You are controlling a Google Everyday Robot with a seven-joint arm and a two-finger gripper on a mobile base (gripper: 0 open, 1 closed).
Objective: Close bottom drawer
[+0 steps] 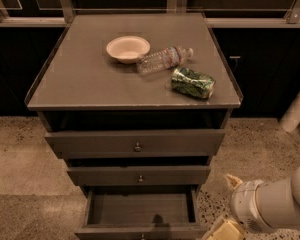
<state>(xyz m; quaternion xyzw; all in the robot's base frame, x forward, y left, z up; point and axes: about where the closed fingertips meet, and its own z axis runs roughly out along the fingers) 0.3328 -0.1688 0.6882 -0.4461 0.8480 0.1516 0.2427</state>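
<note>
Speckled floor (20, 151); gripper (229, 206) beside bottom drawer (140, 210)

We look down from the front onto the surface (85, 84), fairly near — our spread hand (228, 206) sits lower right.

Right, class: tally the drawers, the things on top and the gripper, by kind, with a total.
Drawers: 3 (top drawer, middle drawer, bottom drawer, pulled out)
Bowl: 1
Bottle: 1
Green can: 1
Gripper: 1, open, lower right beside the bottom drawer
Total: 7
</note>
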